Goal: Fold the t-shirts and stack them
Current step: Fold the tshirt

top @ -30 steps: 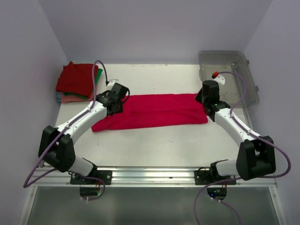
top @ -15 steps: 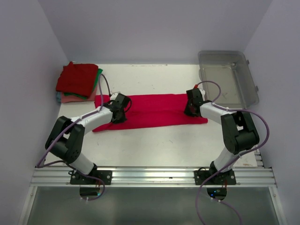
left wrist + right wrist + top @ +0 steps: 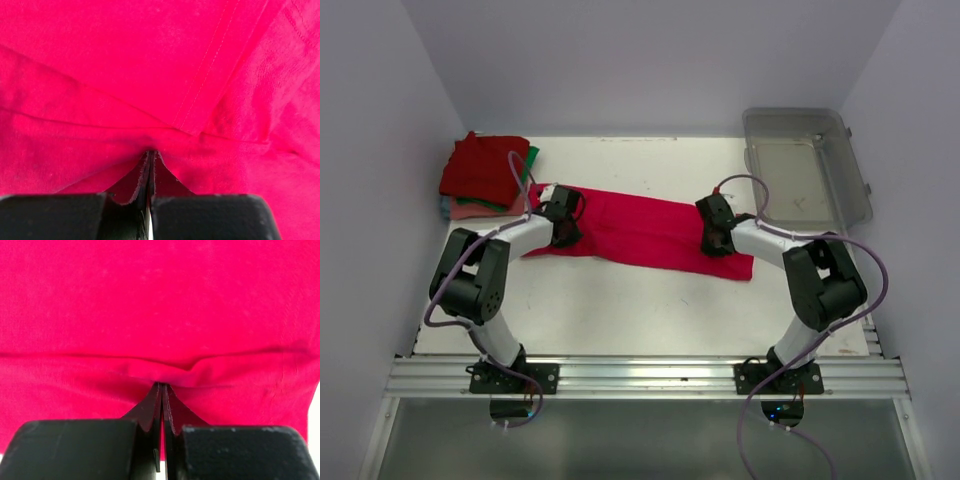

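A crimson-pink t-shirt (image 3: 640, 232) lies folded into a long band across the middle of the table, slanting down to the right. My left gripper (image 3: 564, 230) is shut on the cloth near the band's left end; its jaws pinch a fold of the crimson-pink t-shirt (image 3: 150, 100) in the left wrist view. My right gripper (image 3: 716, 240) is shut on the cloth near the right end, and the pinched crimson-pink t-shirt (image 3: 160, 315) fills the right wrist view. At the back left stands a stack of folded t-shirts (image 3: 485, 170), dark red on top, green and salmon-pink beneath.
A clear grey plastic bin (image 3: 807, 165) stands at the back right of the white table (image 3: 650, 310). The enclosure walls close in the left, right and back sides. Cables loop from both arms above the cloth.
Both grippers came down onto the t-shirt's ends and shut on the cloth. The band has since been turned slightly and now lies slanted.
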